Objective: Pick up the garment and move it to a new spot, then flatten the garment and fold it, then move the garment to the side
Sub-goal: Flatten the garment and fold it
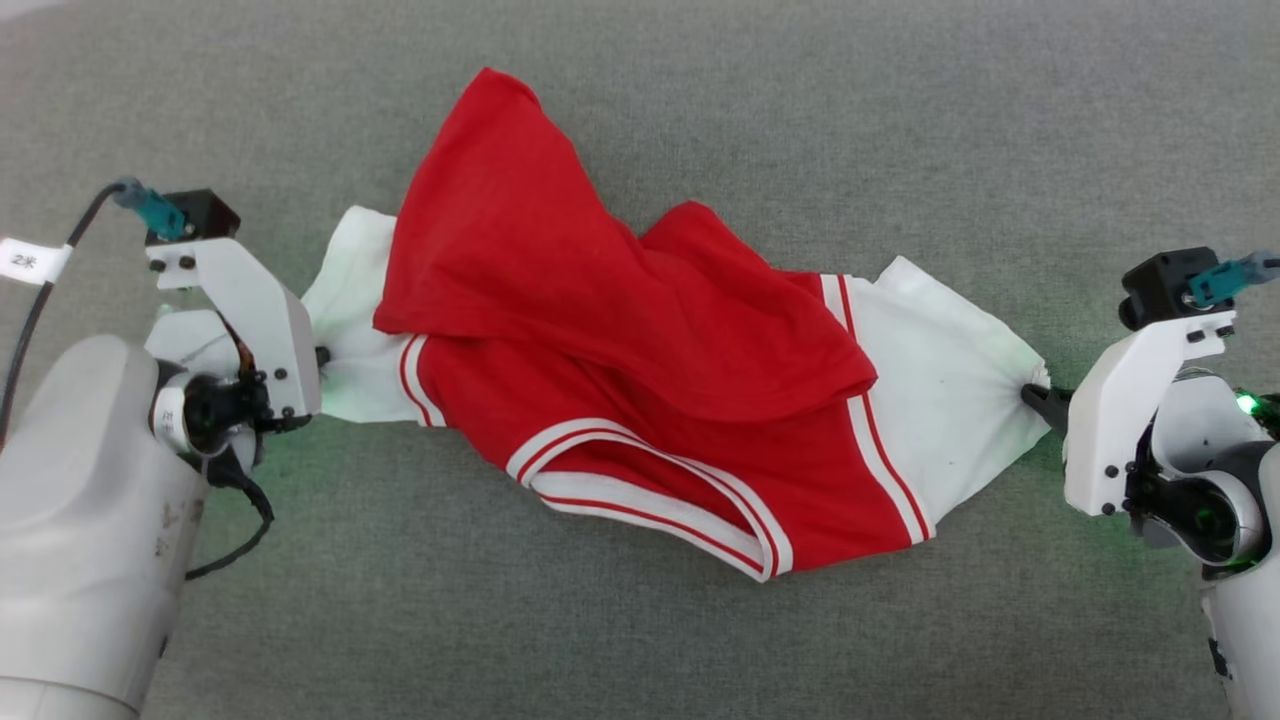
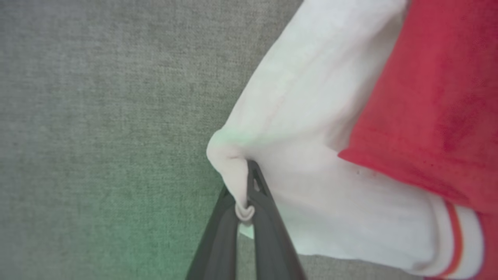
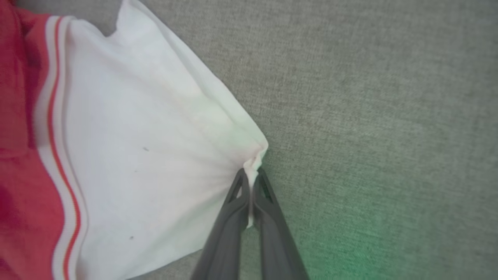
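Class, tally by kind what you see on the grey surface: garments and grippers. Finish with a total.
garment: 1
grippers: 2 (left gripper, right gripper, each shut on the garment)
Total: 3

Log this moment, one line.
left hand: shut on white sleeve | right hand: shut on other white sleeve | garment: bunched, unfolded, on grey surface

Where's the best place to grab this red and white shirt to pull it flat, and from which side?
Grip the garment by its white sleeve tips, from the outer ends. Its red body lies bunched and folded over in the middle, while the sleeves stick out sideways. The left gripper and right gripper are shut on one tip each, fingers pointing inward.
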Motion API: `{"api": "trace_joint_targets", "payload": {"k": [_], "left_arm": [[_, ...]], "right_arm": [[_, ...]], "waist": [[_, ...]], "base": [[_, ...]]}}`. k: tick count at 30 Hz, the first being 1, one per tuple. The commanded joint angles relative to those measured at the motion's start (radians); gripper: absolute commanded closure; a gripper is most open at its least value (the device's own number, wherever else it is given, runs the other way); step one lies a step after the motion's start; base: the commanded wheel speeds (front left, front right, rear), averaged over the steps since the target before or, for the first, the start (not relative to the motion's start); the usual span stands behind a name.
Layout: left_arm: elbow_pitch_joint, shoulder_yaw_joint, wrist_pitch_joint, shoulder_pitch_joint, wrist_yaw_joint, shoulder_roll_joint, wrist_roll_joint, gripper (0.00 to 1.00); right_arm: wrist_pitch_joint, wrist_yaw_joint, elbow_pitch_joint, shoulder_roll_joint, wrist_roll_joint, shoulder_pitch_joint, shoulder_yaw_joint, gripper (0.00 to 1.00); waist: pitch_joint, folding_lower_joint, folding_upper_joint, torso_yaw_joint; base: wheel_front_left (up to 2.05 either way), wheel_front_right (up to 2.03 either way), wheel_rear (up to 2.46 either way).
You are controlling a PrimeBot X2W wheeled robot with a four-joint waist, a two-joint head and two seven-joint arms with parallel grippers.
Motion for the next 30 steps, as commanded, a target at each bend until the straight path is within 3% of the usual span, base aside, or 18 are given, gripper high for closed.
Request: {"api": "trace_joint_targets", "payload": {"k": [1,12,18,22,30], "left_arm": [[0.034,-0.013,0.002,0.026,-0.001,-0.007,0.0,1.0],[0.048,-0.041,0.102,-0.103,-0.04,0.024,0.011,1.0],[0.012,-0.05,0.163,-0.22,-0.048,0.04,0.02,1.0],[-0.001,-0.055,0.166,-0.305,-0.04,0.051,0.043,1.0],[0.039,-0.049,0.04,-0.466,-0.034,0.033,0.09,1.0]], "right_arm": [[0.029,0.001,0.039,0.006,0.004,0.028,0.014,1.0],[0.107,0.001,0.027,0.041,0.116,-0.16,-0.091,1.0],[0.125,0.001,0.082,0.06,0.108,-0.321,-0.155,1.0],[0.043,0.001,0.151,0.069,0.055,-0.443,-0.169,1.0],[-0.243,0.001,0.332,0.071,-0.003,-0.674,-0.086,1.0]], "waist": [[-0.011,0.0,0.0,-0.001],[-0.164,0.0,0.0,-0.01],[-0.258,0.0,0.0,-0.015],[-0.306,0.0,0.0,-0.023],[-0.37,0.0,0.0,-0.044]], "base": [[0.0,0.0,0.0],[0.0,0.0,0.0],[0.0,0.0,0.0],[0.0,0.0,0.0],[0.0,0.0,0.0]]}}
